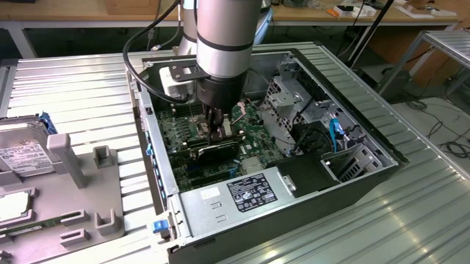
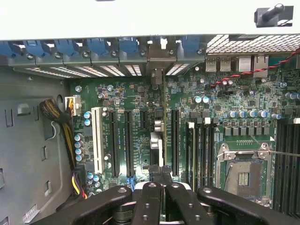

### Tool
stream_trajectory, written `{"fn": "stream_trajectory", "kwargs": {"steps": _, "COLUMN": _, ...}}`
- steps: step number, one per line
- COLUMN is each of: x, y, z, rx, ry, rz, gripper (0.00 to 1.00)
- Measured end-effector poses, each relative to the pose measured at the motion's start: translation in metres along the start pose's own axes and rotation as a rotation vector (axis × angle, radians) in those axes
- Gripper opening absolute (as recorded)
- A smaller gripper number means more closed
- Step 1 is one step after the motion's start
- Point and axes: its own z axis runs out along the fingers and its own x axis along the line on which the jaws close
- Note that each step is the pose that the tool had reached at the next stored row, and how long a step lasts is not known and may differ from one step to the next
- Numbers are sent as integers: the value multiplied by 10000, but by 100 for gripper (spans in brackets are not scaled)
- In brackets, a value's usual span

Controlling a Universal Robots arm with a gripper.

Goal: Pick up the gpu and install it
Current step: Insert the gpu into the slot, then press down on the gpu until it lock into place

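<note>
The gpu (image 1: 220, 149), a dark flat card, stands on edge in a slot of the green motherboard (image 1: 176, 132) inside the open computer case (image 1: 353, 181). In the wrist view the gpu (image 2: 157, 140) shows edge-on as a thin strip, with its metal bracket (image 2: 157, 63) against the case's rear slots. My gripper (image 1: 218, 135) reaches straight down into the case, right over the card. Its black fingers (image 2: 152, 187) are shut together at the gripper tip (image 2: 161, 171), on the card's upper edge. They do not pinch the card; whether they rest on it is hidden.
A labelled power supply (image 1: 250, 192) sits at the case's near end and drive cages (image 1: 294, 104) at the exterior view's right. The open CPU socket (image 2: 241, 171) and a cable bundle (image 2: 61, 126) flank the slots. Outside, a grey fixture (image 1: 96, 181) holds a hard drive (image 1: 22, 154).
</note>
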Motion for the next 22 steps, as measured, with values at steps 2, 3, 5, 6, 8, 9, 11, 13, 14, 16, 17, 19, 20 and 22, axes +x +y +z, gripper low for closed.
{"fn": "stream_trajectory", "kwargs": {"steps": 2, "x": 0, "y": 0, "z": -3, "rx": 0, "ry": 0, "rz": 0, "gripper": 11}}
{"fn": "stream_trajectory", "kwargs": {"steps": 3, "x": 0, "y": 0, "z": -4, "rx": 0, "ry": 0, "rz": 0, "gripper": 11}}
{"fn": "stream_trajectory", "kwargs": {"steps": 5, "x": 0, "y": 0, "z": -6, "rx": 0, "ry": 0, "rz": 0, "gripper": 11}}
{"fn": "stream_trajectory", "kwargs": {"steps": 6, "x": 0, "y": 0, "z": -7, "rx": 0, "ry": 0, "rz": 0, "gripper": 11}}
{"fn": "stream_trajectory", "kwargs": {"steps": 8, "x": 0, "y": 0, "z": -8, "rx": 0, "ry": 0, "rz": 0, "gripper": 11}}
{"fn": "stream_trajectory", "kwargs": {"steps": 9, "x": 0, "y": 0, "z": -8, "rx": 0, "ry": 0, "rz": 0, "gripper": 11}}
{"fn": "stream_trajectory", "kwargs": {"steps": 11, "x": 0, "y": 0, "z": -9, "rx": 0, "ry": 0, "rz": 0, "gripper": 11}}
{"fn": "stream_trajectory", "kwargs": {"steps": 13, "x": 0, "y": 0, "z": -10, "rx": -12, "ry": 9, "rz": -1, "gripper": 11}}
{"fn": "stream_trajectory", "kwargs": {"steps": 14, "x": -1, "y": -4, "z": -10, "rx": -163, "ry": 11, "rz": -1, "gripper": 11}}
{"fn": "stream_trajectory", "kwargs": {"steps": 16, "x": -1, "y": -11, "z": -9, "rx": -560, "ry": 10, "rz": -3, "gripper": 11}}
{"fn": "stream_trajectory", "kwargs": {"steps": 17, "x": 0, "y": -15, "z": -10, "rx": -775, "ry": -52, "rz": -3, "gripper": 11}}
{"fn": "stream_trajectory", "kwargs": {"steps": 19, "x": 3, "y": -17, "z": -9, "rx": -935, "ry": -252, "rz": -5, "gripper": 11}}
{"fn": "stream_trajectory", "kwargs": {"steps": 20, "x": 3, "y": -17, "z": -9, "rx": -935, "ry": -253, "rz": -5, "gripper": 11}}
{"fn": "stream_trajectory", "kwargs": {"steps": 22, "x": 3, "y": -16, "z": 0, "rx": -933, "ry": -256, "rz": -5, "gripper": 11}}
